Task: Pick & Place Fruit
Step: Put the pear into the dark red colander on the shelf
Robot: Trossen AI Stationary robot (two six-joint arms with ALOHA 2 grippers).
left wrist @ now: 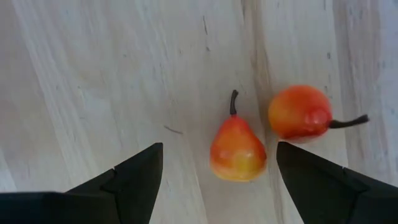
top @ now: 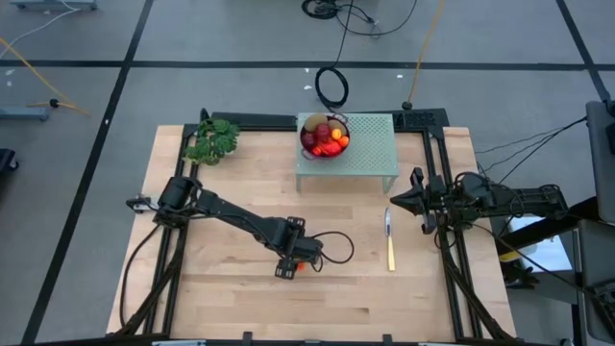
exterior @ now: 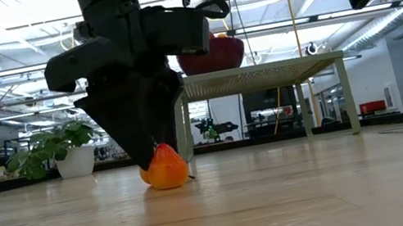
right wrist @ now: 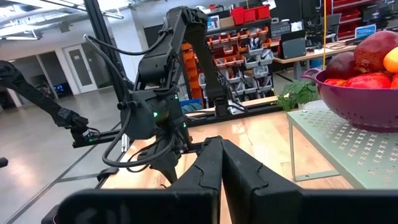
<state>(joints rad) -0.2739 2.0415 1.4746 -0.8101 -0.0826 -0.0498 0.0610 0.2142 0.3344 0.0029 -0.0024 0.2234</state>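
the left gripper [left wrist: 214,180] is lowered over two small orange-red fruit [left wrist: 238,150] on the near table [top: 221,288], fingers apart to straddle one. the right gripper [top: 392,198], fingers together, is parked right. the bowl [top: 324,137] is kept far, already filled.

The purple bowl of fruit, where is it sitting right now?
In the high view the purple bowl stands on the small green perforated table, at the far middle of the wooden table, right of the green leafy bunch.
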